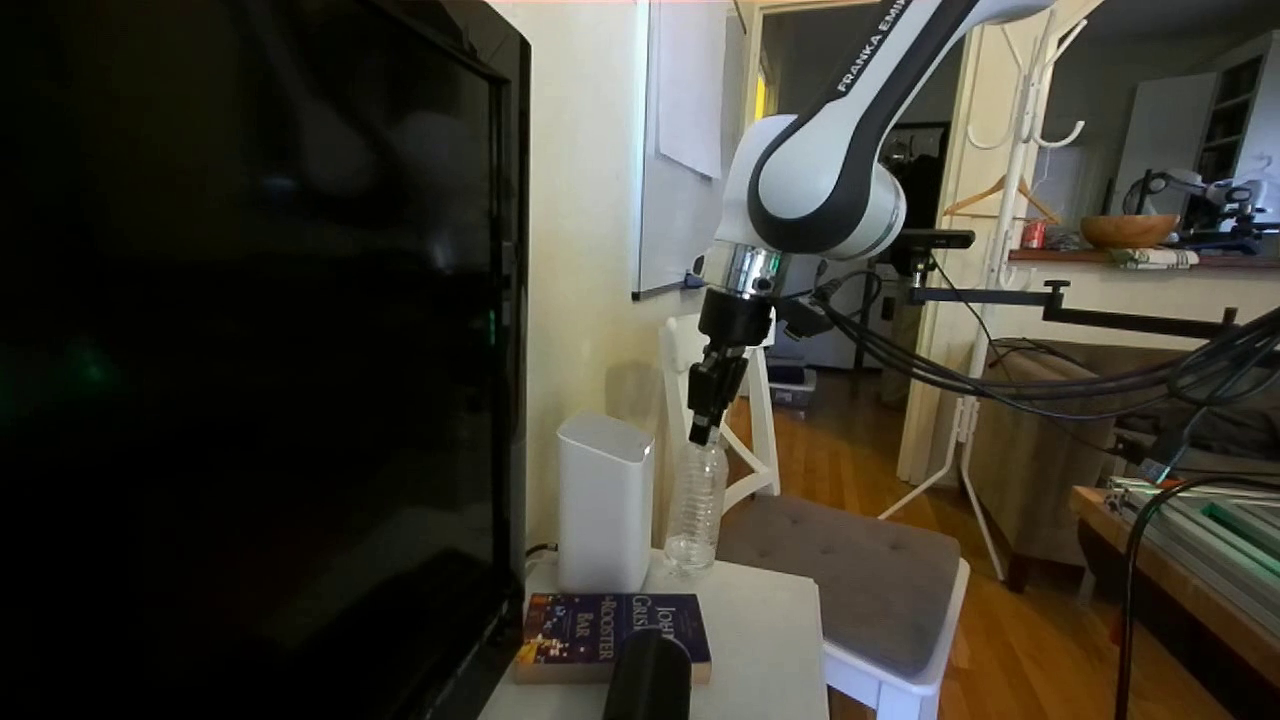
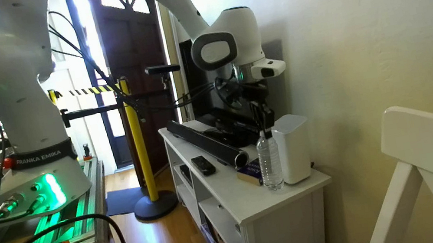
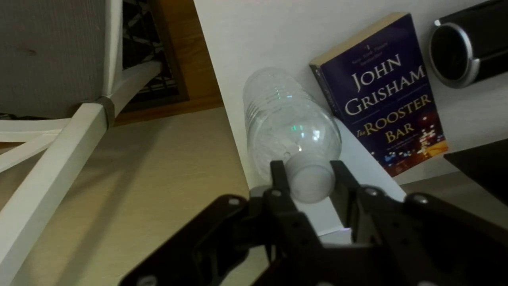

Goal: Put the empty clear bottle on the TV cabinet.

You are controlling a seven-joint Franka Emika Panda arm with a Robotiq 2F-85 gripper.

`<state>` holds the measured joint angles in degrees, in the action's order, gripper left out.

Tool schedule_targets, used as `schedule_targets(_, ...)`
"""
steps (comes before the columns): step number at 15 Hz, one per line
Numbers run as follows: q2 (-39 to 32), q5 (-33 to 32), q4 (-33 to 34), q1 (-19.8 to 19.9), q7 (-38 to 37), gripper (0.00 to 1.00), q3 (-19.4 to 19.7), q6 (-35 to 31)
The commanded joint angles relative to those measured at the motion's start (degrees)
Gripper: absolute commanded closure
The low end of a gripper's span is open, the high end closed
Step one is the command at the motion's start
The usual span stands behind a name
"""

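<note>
The empty clear bottle (image 1: 697,505) stands upright at the end of the white TV cabinet (image 1: 768,640), near the edge. In an exterior view the bottle (image 2: 270,163) shows its base at the cabinet top (image 2: 228,190); I cannot tell whether it touches or hovers just above. My gripper (image 1: 704,432) points down from above, also seen in an exterior view (image 2: 268,134). In the wrist view the gripper's fingers (image 3: 306,163) are shut on the whitish cap of the bottle (image 3: 289,119), one on each side.
A white boxy column (image 1: 605,505) stands close beside the bottle. A dark blue book (image 3: 385,95) and a black soundbar (image 2: 207,144) lie on the cabinet. A remote (image 2: 203,165) lies in front. The TV (image 1: 260,350) and a white chair (image 1: 850,570) flank this end.
</note>
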<state>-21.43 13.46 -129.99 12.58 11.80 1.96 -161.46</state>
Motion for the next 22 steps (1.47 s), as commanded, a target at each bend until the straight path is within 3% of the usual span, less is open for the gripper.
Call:
schedule_targets(1,-1.9,-1.7,1.9,0.4,-0.1,0.92,-0.5,-0.4)
schedule_targets(6,-2.8,-1.1,2.3,1.1,0.6,0.92,-1.4,-0.5)
schedule_targets(7,-2.6,-0.9,2.2,1.3,0.7,0.44,-1.6,-0.4)
schedule_targets(9,-1.7,-0.8,1.4,1.5,1.0,0.37,-1.9,-0.6)
schedule_targets(14,3.9,-0.2,-2.5,1.9,2.9,0.02,-3.6,-0.8)
schedule_targets(18,11.5,2.1,-8.9,1.7,3.6,0.00,-4.9,1.4)
schedule_targets(22,17.9,12.4,-17.5,0.9,4.6,0.00,-7.1,0.6)
